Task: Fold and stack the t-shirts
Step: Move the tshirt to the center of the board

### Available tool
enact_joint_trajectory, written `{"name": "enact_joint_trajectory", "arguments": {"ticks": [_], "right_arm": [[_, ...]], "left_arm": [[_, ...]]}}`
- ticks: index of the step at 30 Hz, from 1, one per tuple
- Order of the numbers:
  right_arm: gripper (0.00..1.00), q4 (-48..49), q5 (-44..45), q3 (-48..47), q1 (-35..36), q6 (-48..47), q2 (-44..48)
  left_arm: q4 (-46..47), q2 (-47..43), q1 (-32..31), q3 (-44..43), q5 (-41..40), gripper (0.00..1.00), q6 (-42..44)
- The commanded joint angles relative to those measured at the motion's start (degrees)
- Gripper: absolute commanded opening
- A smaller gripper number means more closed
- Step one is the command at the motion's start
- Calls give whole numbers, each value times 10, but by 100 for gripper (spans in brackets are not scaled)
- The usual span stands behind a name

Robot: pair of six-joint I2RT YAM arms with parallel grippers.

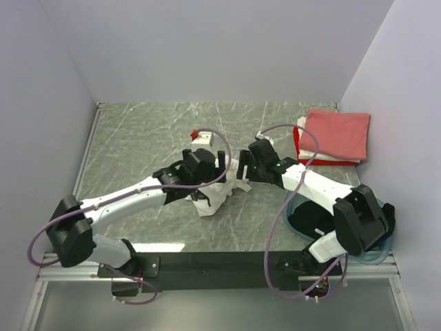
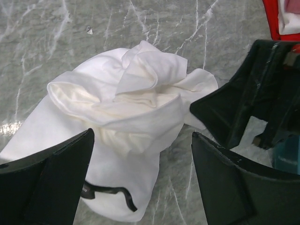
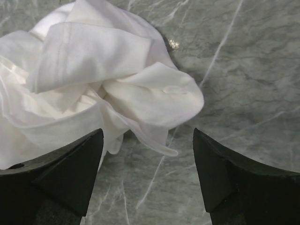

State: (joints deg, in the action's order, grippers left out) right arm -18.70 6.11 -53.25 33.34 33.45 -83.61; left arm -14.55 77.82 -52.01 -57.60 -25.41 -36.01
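**Entry: white t-shirt (image 2: 136,98), crumpled, at the centre of the marbled grey-green table (image 1: 138,138), with both arms brought over it.**

The shirt is bunched in loose folds, and a dark printed line is seen at its near hem in the left wrist view. The left gripper (image 2: 141,136) is held over it with jaws spread wide and nothing clamped; the cloth is framed between the fingers, but contact cannot be told. The right gripper (image 3: 147,133) is likewise spread and empty, and is placed at the shirt's right edge, close to the left gripper. A folded salmon-pink t-shirt (image 1: 337,132) is laid on a white one, with a red one beneath (image 1: 298,146), at the far right of the table, well apart from the crumpled shirt. A translucent teal tub (image 1: 375,255) is set at the near right under the right arm, with black cloth (image 1: 306,221) seen inside.
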Motion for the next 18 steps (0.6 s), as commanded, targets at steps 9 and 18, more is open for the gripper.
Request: {"name": "enact_joint_trajectory", "arguments": {"ticks": [9,18], "right_arm": [[80,72,-60,42,-13,14,-69],[77,89,-79,70,-12,14,-57]], "left_arm": [[11,137,-2,-86,-32,91,30],[0,197,0,-105,-39,85,21]]}}
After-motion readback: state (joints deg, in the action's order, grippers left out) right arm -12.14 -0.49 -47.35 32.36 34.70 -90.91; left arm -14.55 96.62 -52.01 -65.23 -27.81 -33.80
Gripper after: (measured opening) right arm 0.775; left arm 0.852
